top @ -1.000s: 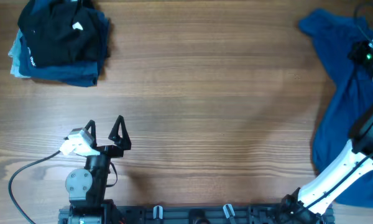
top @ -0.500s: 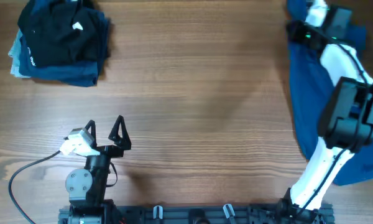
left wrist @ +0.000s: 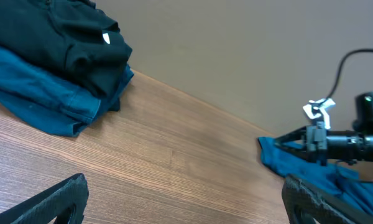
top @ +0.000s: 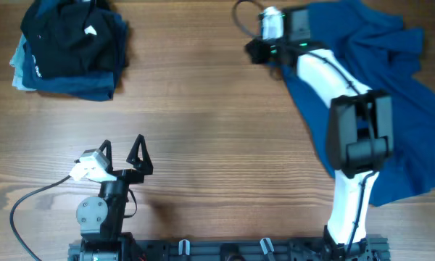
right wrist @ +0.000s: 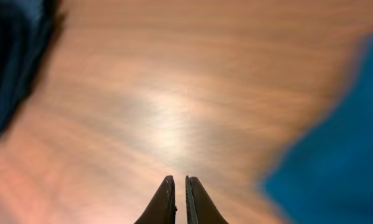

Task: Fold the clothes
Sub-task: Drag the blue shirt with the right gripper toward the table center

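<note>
Folding so far: not begun, as far as anyone can judge (no neat edge or crease shows anywhere on the blue cloth).
The clothes [top: 391, 109]: a big plain blue shirt-like cloth. It lies rumpled over the far right part of the table [top: 217, 145], with one corner drawn out toward the middle.
Right gripper [top: 252, 51]: it reaches far out along the back of the table, and its fingers are squeezed almost together. In the left wrist view the drawn-out corner of the blue cloth sits right at its tips, so it looks to be pinching that corner. Its own camera shows only bare wood past the tips and a blurry blue patch off to one side.
Left gripper [top: 122, 148]: its fingers are spread wide and hold nothing. It sits near the front left of the table, well apart from the blue cloth.
Folded pile [top: 69, 47]: dark garments are stacked in the far left corner, black on top and blue below. These look finished.
Left to do: the blue cloth probably needs to be laid flat in the middle, smoothed out, folded in from the sides, and then folded over.
How far along: close to the very start for this piece.
</note>
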You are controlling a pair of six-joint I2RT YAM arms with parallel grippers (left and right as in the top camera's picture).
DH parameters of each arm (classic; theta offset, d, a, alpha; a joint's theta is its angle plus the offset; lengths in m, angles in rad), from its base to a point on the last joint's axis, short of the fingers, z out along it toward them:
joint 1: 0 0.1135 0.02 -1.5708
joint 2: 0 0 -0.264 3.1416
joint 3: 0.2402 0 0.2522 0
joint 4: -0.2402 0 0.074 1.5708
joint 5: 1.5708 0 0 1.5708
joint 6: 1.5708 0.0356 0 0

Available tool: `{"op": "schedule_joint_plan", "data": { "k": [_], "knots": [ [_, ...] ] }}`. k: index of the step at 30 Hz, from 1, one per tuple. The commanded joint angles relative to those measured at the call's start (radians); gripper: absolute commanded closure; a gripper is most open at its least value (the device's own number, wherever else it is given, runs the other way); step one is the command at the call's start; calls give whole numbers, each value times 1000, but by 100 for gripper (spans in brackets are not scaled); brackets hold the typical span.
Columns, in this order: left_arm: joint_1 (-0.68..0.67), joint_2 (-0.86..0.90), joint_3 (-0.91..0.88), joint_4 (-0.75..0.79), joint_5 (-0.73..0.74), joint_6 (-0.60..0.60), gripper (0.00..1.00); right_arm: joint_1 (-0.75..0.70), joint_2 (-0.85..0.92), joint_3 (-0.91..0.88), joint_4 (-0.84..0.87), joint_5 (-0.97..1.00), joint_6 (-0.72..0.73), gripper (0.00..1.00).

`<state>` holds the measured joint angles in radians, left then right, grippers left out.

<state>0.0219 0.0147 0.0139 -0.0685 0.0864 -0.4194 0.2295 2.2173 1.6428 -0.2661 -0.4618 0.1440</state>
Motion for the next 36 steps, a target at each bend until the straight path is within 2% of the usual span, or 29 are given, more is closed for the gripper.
{"op": "schedule_joint_plan", "data": {
  "k": [1, 4, 5, 8, 9, 13, 19, 29, 36],
  "knots": [
    [6, -6, -8, -2, -10, 23, 0, 105, -32, -2, -6, -10, 96, 93],
    [6, -6, -8, -2, -10, 23, 0, 184, -31, -9, -20, 27, 85, 93],
    [6, -6, -8, -2, -10, 23, 0, 206, -32, -9, -20, 106, 84, 88],
    [6, -6, -8, -2, -10, 23, 0, 208, -34, -2, 16, 384, 64, 49],
    [6, -6, -8, -2, -10, 23, 0, 193, -34, 6, 26, 431, 29, 44],
    [6, -6, -8, -2, -10, 23, 0, 90, -33, 18, 26, 557, -18, 45],
    [6, -6, -8, -2, -10, 23, 0, -40, -24, 18, 0, 464, -127, 46],
    [6, -6, -8, -2, -10, 23, 0, 6, 34, 18, 31, 382, -272, 44],
    [6, -6, -8, -2, -10, 23, 0, 35, 83, 18, 28, 472, -327, 41]
  ]
}}
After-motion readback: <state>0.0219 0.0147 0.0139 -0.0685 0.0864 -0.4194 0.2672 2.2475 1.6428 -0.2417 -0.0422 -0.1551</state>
